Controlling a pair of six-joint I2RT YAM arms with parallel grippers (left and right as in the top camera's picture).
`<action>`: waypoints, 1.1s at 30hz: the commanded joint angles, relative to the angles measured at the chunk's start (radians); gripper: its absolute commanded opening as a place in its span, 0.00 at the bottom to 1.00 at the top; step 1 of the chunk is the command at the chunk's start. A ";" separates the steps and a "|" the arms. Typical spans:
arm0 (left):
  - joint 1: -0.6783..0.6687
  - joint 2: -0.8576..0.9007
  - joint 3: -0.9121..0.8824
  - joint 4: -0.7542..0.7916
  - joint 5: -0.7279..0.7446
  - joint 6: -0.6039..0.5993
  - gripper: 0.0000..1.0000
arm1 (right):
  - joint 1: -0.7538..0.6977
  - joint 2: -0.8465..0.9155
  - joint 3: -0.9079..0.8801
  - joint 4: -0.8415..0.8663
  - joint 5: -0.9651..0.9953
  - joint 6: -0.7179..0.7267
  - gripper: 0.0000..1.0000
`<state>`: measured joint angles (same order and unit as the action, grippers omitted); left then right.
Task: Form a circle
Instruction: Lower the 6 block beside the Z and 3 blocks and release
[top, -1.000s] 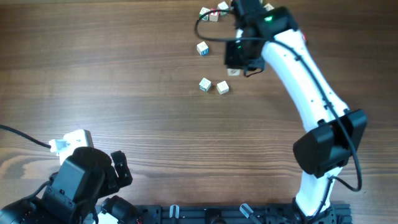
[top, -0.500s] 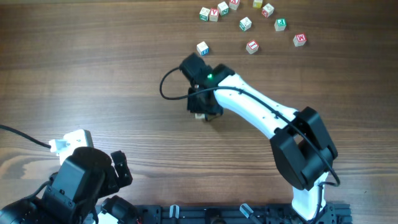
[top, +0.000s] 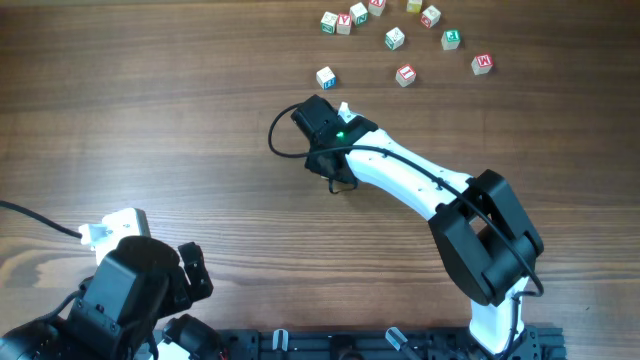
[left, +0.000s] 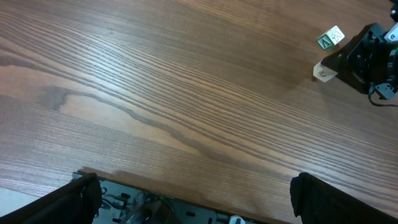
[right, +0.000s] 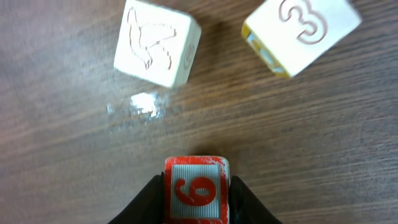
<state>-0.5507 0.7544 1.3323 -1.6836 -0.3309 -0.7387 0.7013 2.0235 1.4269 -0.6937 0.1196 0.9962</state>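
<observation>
In the right wrist view my right gripper (right: 196, 194) is shut on a red-bordered cube marked 6 (right: 196, 186), just above the wood. Two pale cubes lie right beyond it: one with a bird engraving (right: 157, 42) and one with a 3 (right: 301, 31). From overhead the right gripper (top: 328, 150) hides these cubes at mid table. No circle of cubes shows; several letter cubes (top: 395, 38) lie scattered along the far edge. My left gripper (left: 199, 202) hangs open and empty at the near edge.
A lone cube (top: 325, 77) lies just beyond the right wrist. The left wrist view shows a cube with green marking (left: 330, 38) and a pale cube (left: 324, 72) beside the black right gripper (left: 367, 56). The table's front rail (top: 330, 345) runs along the near edge.
The right arm swung from the far cluster down and left to the two mid-table cubes, then shifted slightly farther away. The left arm has not moved.
</observation>
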 joint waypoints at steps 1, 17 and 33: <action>0.005 -0.002 -0.002 0.000 0.001 -0.013 1.00 | -0.004 0.000 -0.012 0.013 0.068 0.058 0.29; 0.005 -0.002 -0.002 0.000 0.001 -0.013 1.00 | -0.004 0.000 -0.012 0.035 0.105 0.053 0.45; 0.005 -0.002 -0.002 0.000 0.001 -0.013 1.00 | -0.005 0.005 -0.044 0.051 0.060 -0.027 0.51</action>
<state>-0.5507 0.7544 1.3323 -1.6836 -0.3309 -0.7391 0.7013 2.0235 1.4178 -0.6468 0.1875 1.0008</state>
